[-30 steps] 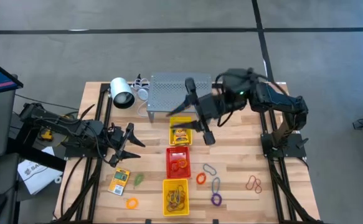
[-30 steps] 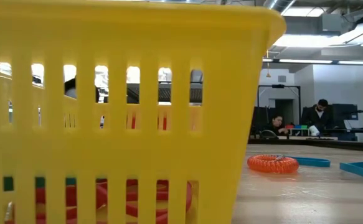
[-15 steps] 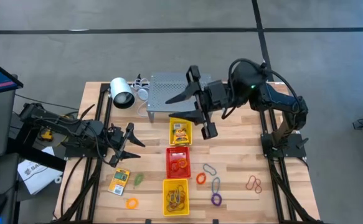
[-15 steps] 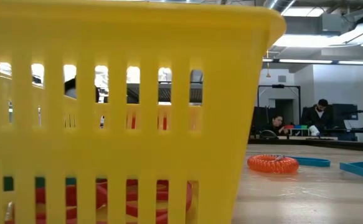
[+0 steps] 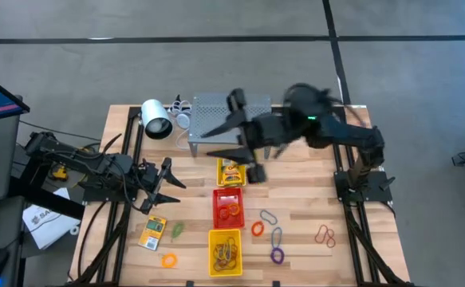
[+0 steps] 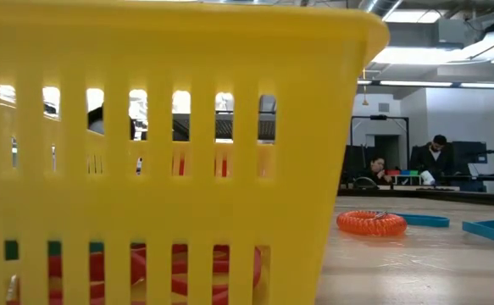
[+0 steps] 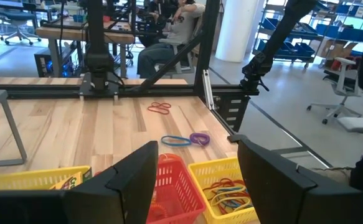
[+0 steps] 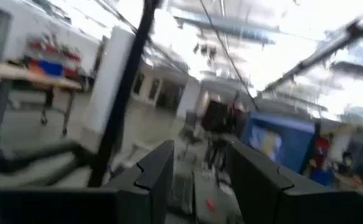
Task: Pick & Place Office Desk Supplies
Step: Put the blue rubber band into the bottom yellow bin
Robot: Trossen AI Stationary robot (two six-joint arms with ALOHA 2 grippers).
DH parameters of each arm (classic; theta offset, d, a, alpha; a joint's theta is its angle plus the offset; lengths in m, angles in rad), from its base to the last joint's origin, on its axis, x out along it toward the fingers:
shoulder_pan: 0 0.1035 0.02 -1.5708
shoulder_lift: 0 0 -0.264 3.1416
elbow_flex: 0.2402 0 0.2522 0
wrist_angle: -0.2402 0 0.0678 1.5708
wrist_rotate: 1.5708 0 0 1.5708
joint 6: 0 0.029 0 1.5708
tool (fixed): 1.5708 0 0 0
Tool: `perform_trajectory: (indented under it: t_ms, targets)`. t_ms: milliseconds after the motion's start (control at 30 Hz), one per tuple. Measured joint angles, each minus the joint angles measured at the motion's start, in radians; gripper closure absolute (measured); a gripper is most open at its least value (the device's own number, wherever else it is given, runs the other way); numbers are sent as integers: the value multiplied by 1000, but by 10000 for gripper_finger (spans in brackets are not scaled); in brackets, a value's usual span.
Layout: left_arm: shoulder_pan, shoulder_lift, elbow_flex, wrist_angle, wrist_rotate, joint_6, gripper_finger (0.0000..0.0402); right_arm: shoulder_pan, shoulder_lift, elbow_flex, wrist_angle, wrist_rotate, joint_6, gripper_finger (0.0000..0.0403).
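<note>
Hovering above far yellow tray [image 5: 231, 171], seemingly empty right gripper [image 5: 234, 137], jaws apart.

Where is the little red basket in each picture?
High view: the small red plastic tray sits mid-table, between two yellow plastic trays.
Low view: not clearly visible; a yellow tray wall fills the picture.
Left wrist view: at the bottom middle, between the dark fingers.
Right wrist view: not in it.
Shared landmark: the yellow tray beside it, holding rubber bands.

Three trays: two yellow [image 5: 225, 249] [image 5: 231, 171], one red [image 5: 228, 206]. Two card packets [image 5: 152, 231] [image 5: 231, 172]. Seven loose loops on the tabletop: two orange, one green, one purple, two blue, one red.
</note>
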Motion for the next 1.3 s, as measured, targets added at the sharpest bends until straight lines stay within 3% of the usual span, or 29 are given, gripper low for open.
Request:
perform_trajectory:
  t_ms: [167, 300, 467, 667, 933, 1067, 1300]
  targets:
    - [0, 1, 0, -5, 0, 0, 183, -65, 78, -8, -70, -4, 77, 259]
    - [0, 3, 0, -7, 0, 0, 183, -101, 91, -4, -95, -74, 110, 259]
    - [0, 3, 0, -6, 0, 0, 183, -113, 59, -5, -439, 44, 66, 259]
    - [1, 3, 0, -4, 0, 0, 183, -88, -54, -5, -831, 206, 61, 267]
    - [1, 9, 0, 24, -4, -3, 183, 17, -307, -39, -936, 218, 59, 295]
    - [1, 12, 0, 59, -17, -5, 183, 72, -490, -272, -882, 245, 66, 303]
    - [1, 14, 0, 119, -22, -8, 183, 90, -898, -952, -401, 267, 106, 305]
